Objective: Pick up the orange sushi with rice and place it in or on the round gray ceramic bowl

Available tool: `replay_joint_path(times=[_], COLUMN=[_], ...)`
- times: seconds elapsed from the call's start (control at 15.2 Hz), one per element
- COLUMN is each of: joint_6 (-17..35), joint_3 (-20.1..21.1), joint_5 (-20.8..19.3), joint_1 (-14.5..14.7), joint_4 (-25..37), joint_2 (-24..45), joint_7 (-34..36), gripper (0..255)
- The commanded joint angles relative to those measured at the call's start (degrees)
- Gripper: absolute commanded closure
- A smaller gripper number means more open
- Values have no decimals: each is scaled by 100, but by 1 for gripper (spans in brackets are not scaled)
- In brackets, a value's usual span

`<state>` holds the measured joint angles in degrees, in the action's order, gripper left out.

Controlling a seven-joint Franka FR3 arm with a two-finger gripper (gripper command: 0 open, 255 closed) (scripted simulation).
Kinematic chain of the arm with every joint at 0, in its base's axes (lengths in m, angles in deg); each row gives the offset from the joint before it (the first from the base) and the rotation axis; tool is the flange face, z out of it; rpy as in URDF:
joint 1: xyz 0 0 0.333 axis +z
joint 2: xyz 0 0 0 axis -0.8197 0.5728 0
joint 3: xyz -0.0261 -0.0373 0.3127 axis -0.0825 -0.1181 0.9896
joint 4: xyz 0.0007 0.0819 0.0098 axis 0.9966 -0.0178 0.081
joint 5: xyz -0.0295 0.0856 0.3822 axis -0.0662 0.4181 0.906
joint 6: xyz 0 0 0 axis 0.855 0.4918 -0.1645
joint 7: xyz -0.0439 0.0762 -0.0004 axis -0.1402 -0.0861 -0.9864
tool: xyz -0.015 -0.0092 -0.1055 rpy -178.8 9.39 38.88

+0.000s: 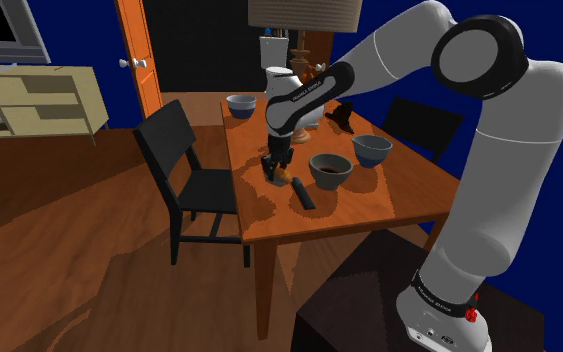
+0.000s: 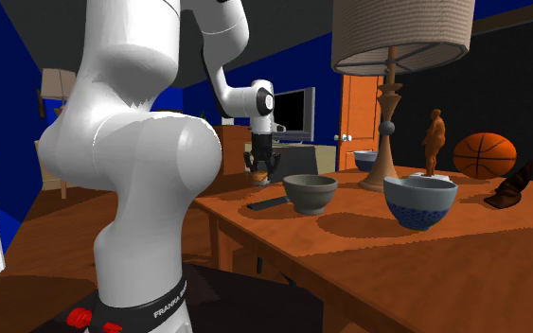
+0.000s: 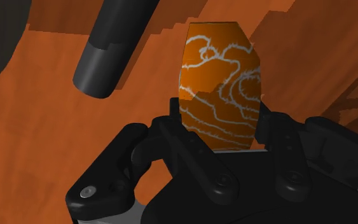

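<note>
A wooden table (image 1: 369, 215) carries a dark bar (image 1: 304, 196) just beside the jaws, a grey bowl (image 1: 330, 170) near them — a blue bowl (image 1: 372, 150) and lamp (image 2: 401, 38) farther off

glossy orange sushi (image 3: 220, 89) with white marbling, smooth wooden table (image 1: 369, 205)

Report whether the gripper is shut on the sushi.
Shut on it: in the wrist view the gripper clasps the orange sushi from both sides.

White arm (image 1: 514, 200), all-black pincer (image 1: 279, 175)
</note>
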<state>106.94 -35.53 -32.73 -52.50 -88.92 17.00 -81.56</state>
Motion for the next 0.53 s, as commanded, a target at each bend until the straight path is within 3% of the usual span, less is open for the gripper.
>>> replay_joint_path(times=[0.0,0.46], joint_6=[-141,-645], joint_3=[2,0], joint_5=[-5,-19], joint_1=[5,6], joint_4=[46,295], joint_2=[-94,-349], joint_7=[12,26], gripper=[255,255])
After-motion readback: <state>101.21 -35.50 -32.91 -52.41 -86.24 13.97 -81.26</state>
